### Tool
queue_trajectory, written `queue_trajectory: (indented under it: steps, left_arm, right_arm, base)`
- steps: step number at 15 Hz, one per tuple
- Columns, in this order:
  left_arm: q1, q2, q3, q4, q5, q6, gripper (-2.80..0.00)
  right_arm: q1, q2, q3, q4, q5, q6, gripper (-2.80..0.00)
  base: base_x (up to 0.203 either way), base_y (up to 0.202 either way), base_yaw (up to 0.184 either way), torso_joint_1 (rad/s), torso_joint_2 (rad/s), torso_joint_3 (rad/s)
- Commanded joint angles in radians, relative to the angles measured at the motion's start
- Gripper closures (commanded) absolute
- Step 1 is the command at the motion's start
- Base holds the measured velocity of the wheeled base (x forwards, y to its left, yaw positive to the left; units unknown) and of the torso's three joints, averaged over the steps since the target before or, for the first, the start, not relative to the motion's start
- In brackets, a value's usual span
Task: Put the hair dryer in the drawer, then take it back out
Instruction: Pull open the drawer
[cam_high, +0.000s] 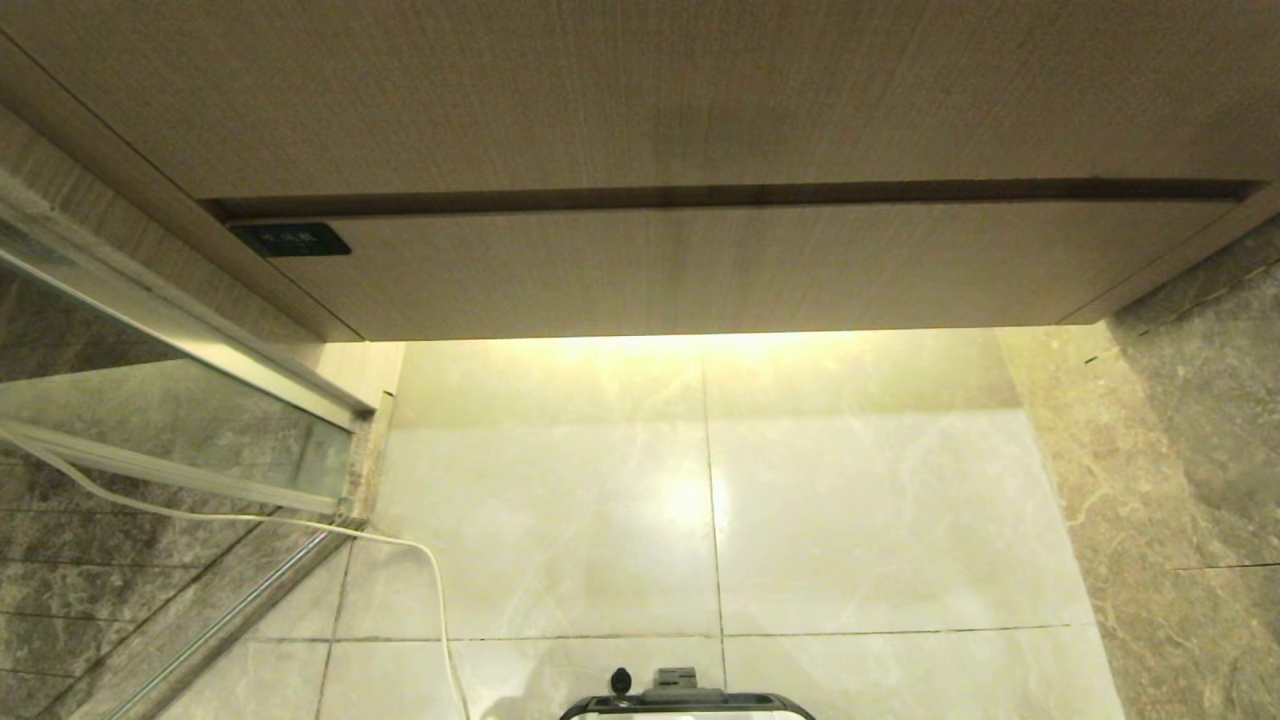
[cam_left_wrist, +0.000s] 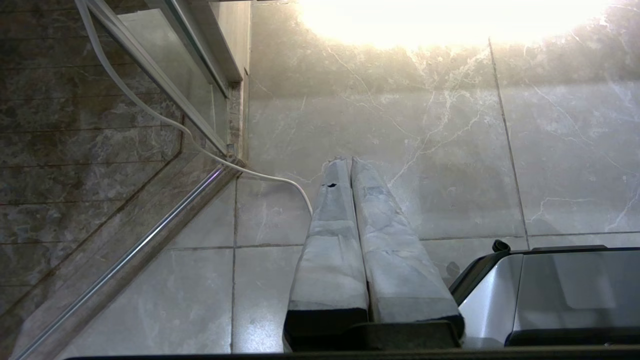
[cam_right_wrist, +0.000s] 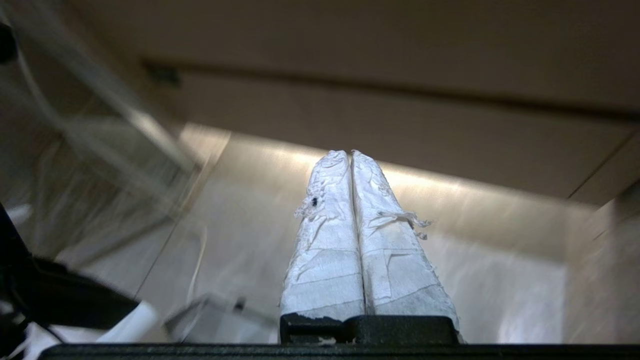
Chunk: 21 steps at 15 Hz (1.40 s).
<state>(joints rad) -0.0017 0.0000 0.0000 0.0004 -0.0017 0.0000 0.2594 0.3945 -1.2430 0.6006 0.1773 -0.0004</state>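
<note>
The wood-grain drawer (cam_high: 700, 270) sits pushed in under a taller wood panel (cam_high: 620, 90); a small dark label (cam_high: 290, 240) at its upper left corner is unreadable. Left pincer (cam_left_wrist: 345, 160) and right pincer (cam_right_wrist: 350, 152) are both clenched, empty, above the tiled floor (cam_high: 850, 520). The hair dryer is out of sight

The left end effector (cam_left_wrist: 346, 161) points down at the floor, its taped fingers (cam_left_wrist: 327, 250) pressed together and empty. The right end effector (cam_right_wrist: 350, 152) is raised toward level, its fingers (cam_right_wrist: 395, 260) likewise pressed together, holding nothing.
</note>
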Motion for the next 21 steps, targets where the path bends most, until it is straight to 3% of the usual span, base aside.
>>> queue_trajectory:
  steps: [1,3,4,7,9,11,13,15,17,21]
  left_arm:
    - [0.0,0.0,0.002,0.0,0.0,0.0,0.0]
    - [0.0,0.0,0.002,0.0,0.0,0.0,0.0]
    - [0.0,0.0,0.002,0.0,0.0,0.0,0.0]
    - [0.0,0.0,0.002,0.0,0.0,0.0,0.0]
    - [0.0,0.0,0.002,0.0,0.0,0.0,0.0]
    - [0.0,0.0,0.002,0.0,0.0,0.0,0.0]
    - [0.0,0.0,0.002,0.0,0.0,0.0,0.0]
    - [0.0,0.0,0.002,0.0,0.0,0.0,0.0]
    - [0.0,0.0,0.002,0.0,0.0,0.0,0.0]
    - [0.0,0.0,0.002,0.0,0.0,0.0,0.0]
  right_arm:
    - [0.061,0.398,-0.186,0.184,0.031,-0.015,0.0]
    - [0.116,0.57,-0.246,0.284,0.06,-0.101,0.0]
    - [0.135,0.613,-0.243,0.315,0.069,-0.182,-2.8]
    - [0.172,0.739,-0.175,0.356,0.054,-0.501,-2.8]
    - [0.171,0.829,-0.149,0.319,-0.039,-0.601,-2.8]
    - [0.179,0.887,-0.099,0.109,-0.181,-0.623,-2.8]
    - [0.212,0.925,0.022,-0.289,-0.33,-0.683,-2.8]
    - [0.26,0.987,0.182,-0.654,-0.411,-0.765,-2.8]
    - [0.296,1.054,0.292,-0.84,-0.435,-0.823,-2.8]
    - [0.292,1.177,0.339,-1.155,-0.407,-0.845,-2.8]
  base:
    - [0.0,0.0,0.0,0.0,0.0,0.0]
    - [0.0,0.0,0.0,0.0,0.0,0.0]
    - [0.0,0.0,0.0,0.0,0.0,0.0]
    - [0.0,0.0,0.0,0.0,0.0,0.0]
    - [0.0,0.0,0.0,0.0,0.0,0.0]
    - [0.0,0.0,0.0,0.0,0.0,0.0]
    - [0.0,0.0,0.0,0.0,0.0,0.0]
    - [0.0,0.0,0.0,0.0,0.0,0.0]
    - [0.0,0.0,0.0,0.0,0.0,0.0]
    - [0.0,0.0,0.0,0.0,0.0,0.0]
